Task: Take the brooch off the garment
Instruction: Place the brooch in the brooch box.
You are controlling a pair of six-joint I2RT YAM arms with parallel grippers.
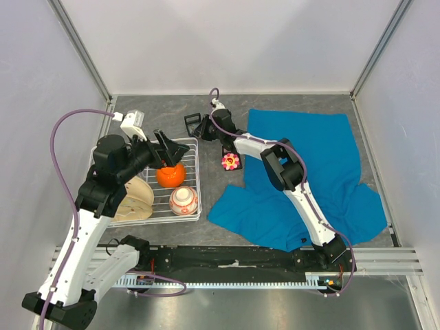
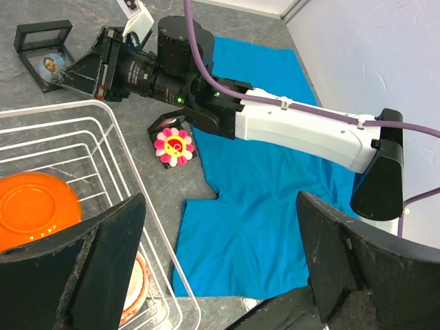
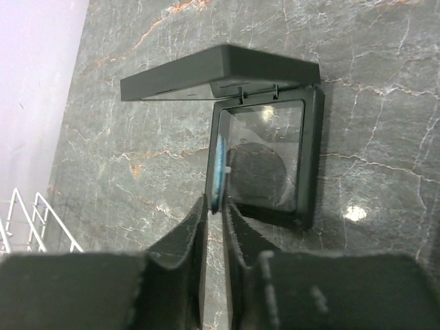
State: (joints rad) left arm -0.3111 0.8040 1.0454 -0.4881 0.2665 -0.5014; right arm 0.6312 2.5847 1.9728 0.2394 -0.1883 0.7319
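L arm is reaching over wire basket [image 1: 199, 179] at left side of table [image 1: 289, 103]. L gripper [image 1: 168, 155] is hanging above orange bowl [image 1: 170, 175], jaws spread wide, gripping nothing. Basket is also holding a striped bowl [image 1: 183, 200], front-right of the orange one, and a beige dish [image 1: 134, 199] at its left, partly under the arm.

Just behind basket's back-right corner, black case [image 3: 265, 148] is lying open on the stone top. Lid is standing up at the end away from R gripper, clear film is showing in the base.

R arm is stretching in from the right toward case. R gripper [image 3: 215, 206] is pointing at case's near-left edge, jaws sitting nearly together w/ only a thin slit betw. them. Brooch [image 3: 218, 172], a small round disc w/ blue rim, is standing on edge right at the fingertips, over left part of the base. Cannot tell whether pads are pinching it or just flanking it.

Brooch is sitting off shirt [image 1: 316, 172] and well apart from it, at back of table, left of centre.

Pink/yellow flower [image 1: 230, 161] on a black pad is lying betw. case and shirt, just beside shirt's left edge.

Shirt is lying rumpled over right half of table, R arm passing above it
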